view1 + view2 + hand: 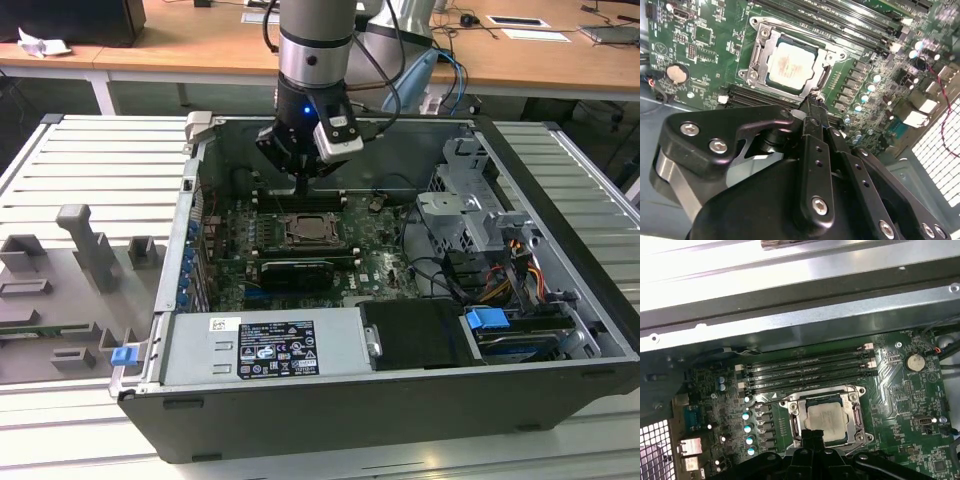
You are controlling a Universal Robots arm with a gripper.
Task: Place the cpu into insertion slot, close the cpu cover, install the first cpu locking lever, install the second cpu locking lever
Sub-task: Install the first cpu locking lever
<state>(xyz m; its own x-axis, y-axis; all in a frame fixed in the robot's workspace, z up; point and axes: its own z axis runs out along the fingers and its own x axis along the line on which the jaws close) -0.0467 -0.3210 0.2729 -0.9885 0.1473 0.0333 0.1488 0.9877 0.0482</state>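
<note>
power supply label (275, 349), print unreadable

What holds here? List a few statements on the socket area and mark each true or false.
1. The cpu lies in the insertion slot. True.
2. The claw grips the cpu. False: its tip is by the slot's edge, and the cpu lies in the slot.
3. Long black memory slots run beside the insertion slot. True.
4. The computer case is closed. False: it lies open, with the motherboard exposed.
</note>
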